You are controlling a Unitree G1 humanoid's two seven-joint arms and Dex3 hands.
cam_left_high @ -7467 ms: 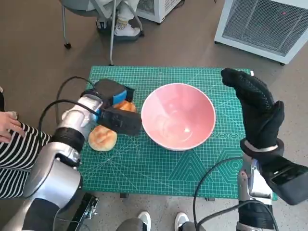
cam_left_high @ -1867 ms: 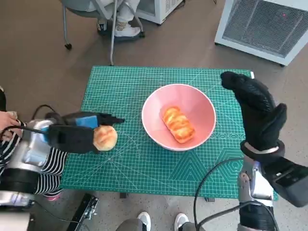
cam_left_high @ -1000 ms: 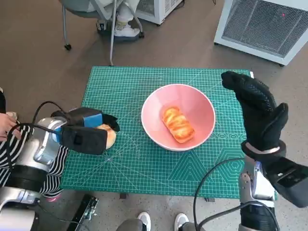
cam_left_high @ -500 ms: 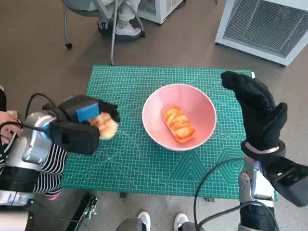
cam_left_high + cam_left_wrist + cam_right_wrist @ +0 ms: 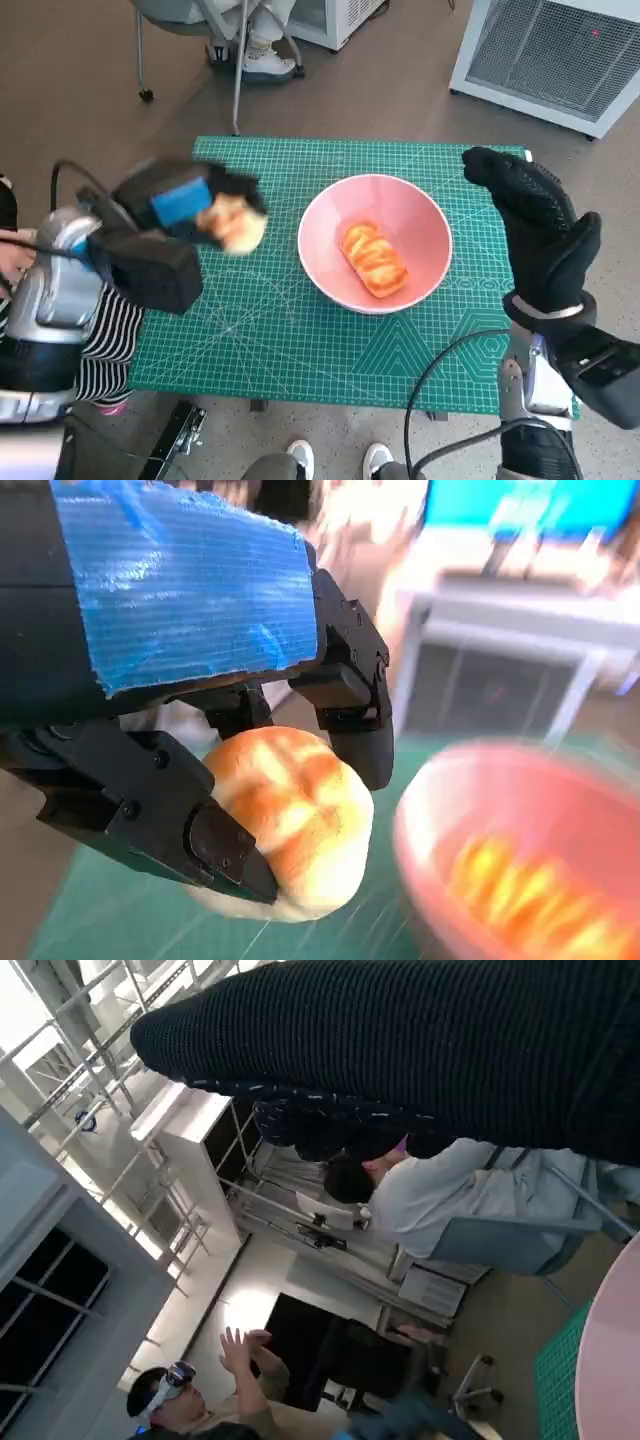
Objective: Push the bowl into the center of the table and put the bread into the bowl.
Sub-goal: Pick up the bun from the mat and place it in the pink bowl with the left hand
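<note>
A pink bowl [image 5: 415, 215] sits near the middle of the green mat, and a long glazed bread [image 5: 371, 258] lies inside it. My left hand [image 5: 185, 205] is raised above the mat's left part and grips a round bread roll [image 5: 236, 224]; the left wrist view shows the roll [image 5: 285, 825] held between the black fingers [image 5: 355, 705], with the bowl [image 5: 520, 850] blurred beyond it. My right hand [image 5: 540, 225], in its black glove, is held up beside the bowl's right rim, fingers straight, holding nothing.
The green cutting mat [image 5: 300, 340] covers the small table. A person in a striped sleeve [image 5: 100, 350] sits at the left, a chair [image 5: 215, 25] stands beyond the table, and a white unit [image 5: 560, 50] is at the far right. Two people [image 5: 420, 1190] appear in the right wrist view.
My left hand has lifted the round roll off the mat and carried it up and towards the bowl. The bowl, the bread in it and my right hand stay put.
</note>
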